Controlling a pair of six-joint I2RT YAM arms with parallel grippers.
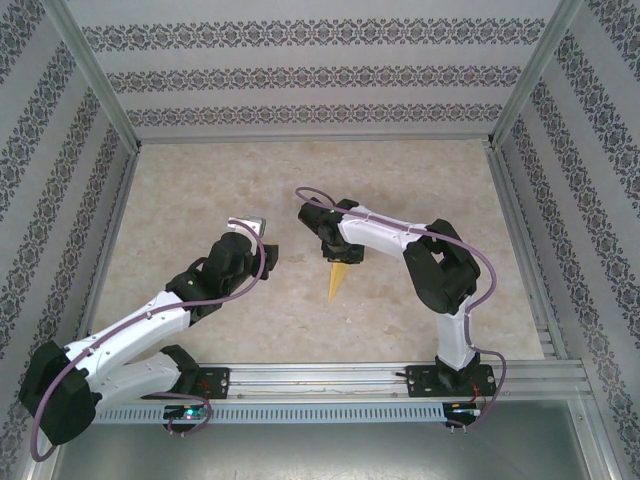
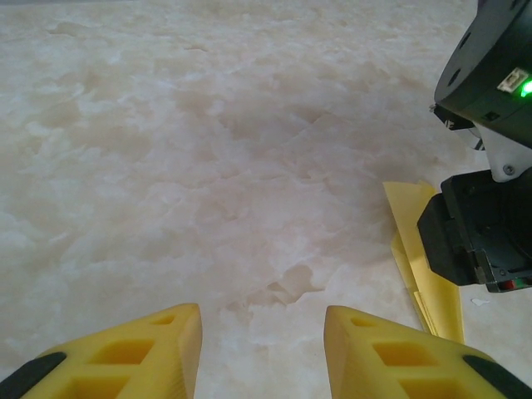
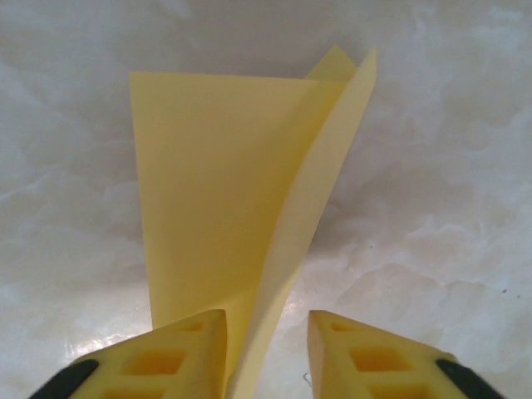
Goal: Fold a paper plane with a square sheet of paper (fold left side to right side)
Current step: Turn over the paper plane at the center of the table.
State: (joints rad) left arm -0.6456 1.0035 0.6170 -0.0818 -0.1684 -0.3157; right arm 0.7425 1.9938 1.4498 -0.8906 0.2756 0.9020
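Note:
The yellow paper, folded into a narrow pointed paper plane (image 1: 338, 281), lies at the middle of the table with its tip toward the near edge. In the right wrist view one flap of the paper plane (image 3: 224, 183) stands up from the flat part. My right gripper (image 3: 266, 342) sits over it, jaws apart, with the raised flap running between them close to the left finger (image 3: 179, 349). My left gripper (image 2: 262, 332) is open with nothing in it, well above bare table left of the paper plane (image 2: 428, 270). From above, the left gripper (image 1: 250, 228) is a hand's width from the right gripper (image 1: 341, 256).
The table is pale marble-patterned, walled by patterned panels and an aluminium frame (image 1: 310, 138). The right arm's black wrist (image 2: 486, 224) stands close on the left gripper's right side. Both arm bases sit on the rail (image 1: 330, 378) at the near edge.

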